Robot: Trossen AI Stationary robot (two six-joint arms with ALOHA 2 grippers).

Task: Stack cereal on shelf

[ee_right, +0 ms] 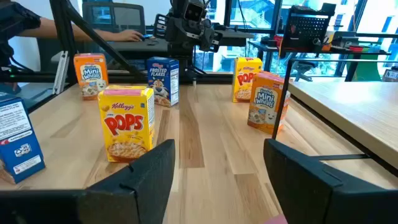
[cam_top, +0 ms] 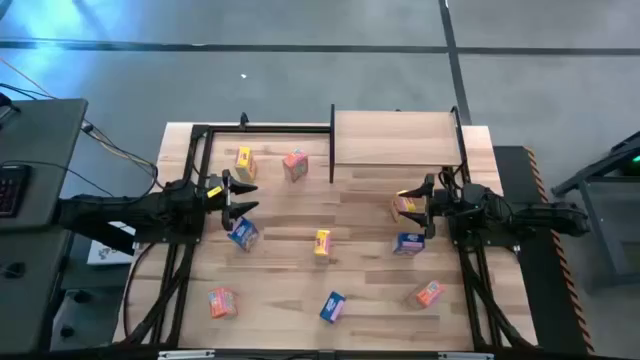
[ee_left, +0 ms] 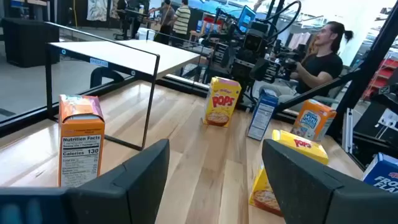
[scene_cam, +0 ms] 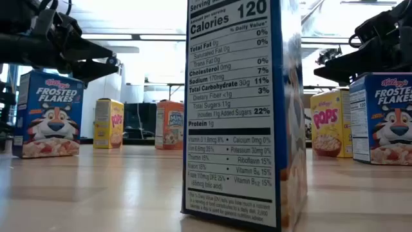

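In the high view, the shelf [cam_top: 395, 137] carries no box; the cereal boxes stand scattered on the tabletop [cam_top: 300, 205] in front of it. The left gripper [cam_top: 237, 195] and the right gripper [cam_top: 422, 205] hover with fingers apart, holding nothing.

In the low view, a Frosted Flakes box [scene_cam: 48, 115] and a Pops box [scene_cam: 331, 124] stand upright.

In the left wrist view, an orange Mini-Wheats box [ee_left: 81, 140] stands just beside the shelf post.

In the right wrist view, a yellow Pops box [ee_right: 126, 123] stands upright. The boxes look light, stiff and smooth; I would pinch the two broad faces.
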